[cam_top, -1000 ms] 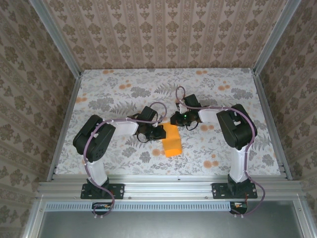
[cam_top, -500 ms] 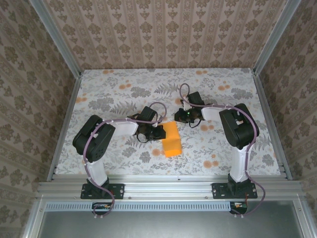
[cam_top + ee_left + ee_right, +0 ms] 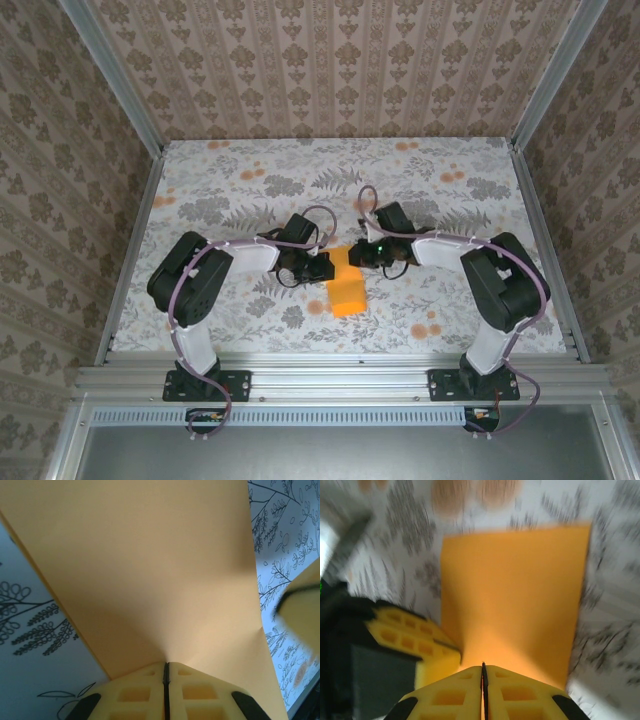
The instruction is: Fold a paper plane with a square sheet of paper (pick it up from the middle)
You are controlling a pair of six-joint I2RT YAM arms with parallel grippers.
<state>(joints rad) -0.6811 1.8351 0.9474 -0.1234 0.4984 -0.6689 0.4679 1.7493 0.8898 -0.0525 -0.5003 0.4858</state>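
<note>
Right now the orange sheet of paper (image 3: 347, 288) is near the middle of the flower-printed bench (image 3: 240, 170), between the two arms. It is thin, smooth and matte, and from above it looks like a narrow rectangle with straight edges. The left gripper (image 3: 166, 664) has its yellow, square-pocketed fingers pressed together on the sheet. The right gripper (image 3: 483, 666) is reaching for it from the other side. Much bench surface lies open toward the far wall.
</note>
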